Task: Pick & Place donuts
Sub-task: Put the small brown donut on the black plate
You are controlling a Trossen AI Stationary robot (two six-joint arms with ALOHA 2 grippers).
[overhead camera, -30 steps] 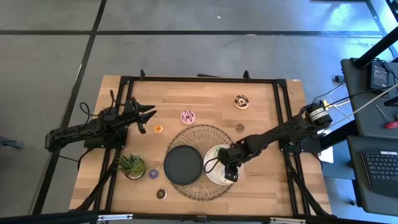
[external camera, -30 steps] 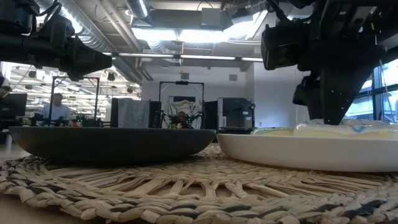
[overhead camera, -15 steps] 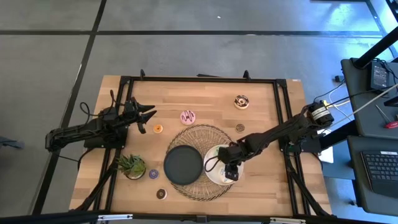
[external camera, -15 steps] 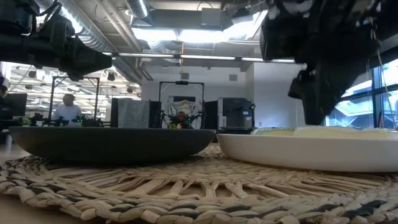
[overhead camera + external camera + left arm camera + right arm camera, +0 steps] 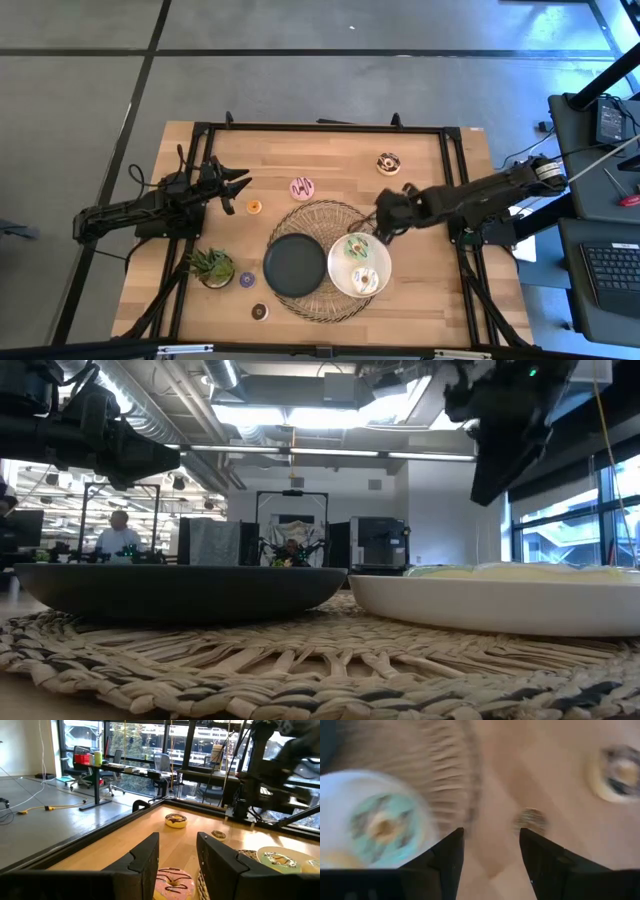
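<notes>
The pale wooden table (image 5: 420, 160) carries a round woven straw mat (image 5: 322, 212), partly hidden under a round black plate (image 5: 294, 265) and a round white plate (image 5: 372, 258). From table height the white plate's rim hides most of its load. Eight donuts: the green-iced ring (image 5: 358, 248) and cream ring (image 5: 364, 279) on the white plate, six on bare wood. The left gripper (image 5: 243, 185) waits by the orange mini (image 5: 254, 207), fingers apart, empty. The right gripper (image 5: 381, 229) hovers over the mat's edge, fingers apart, holding nothing.
</notes>
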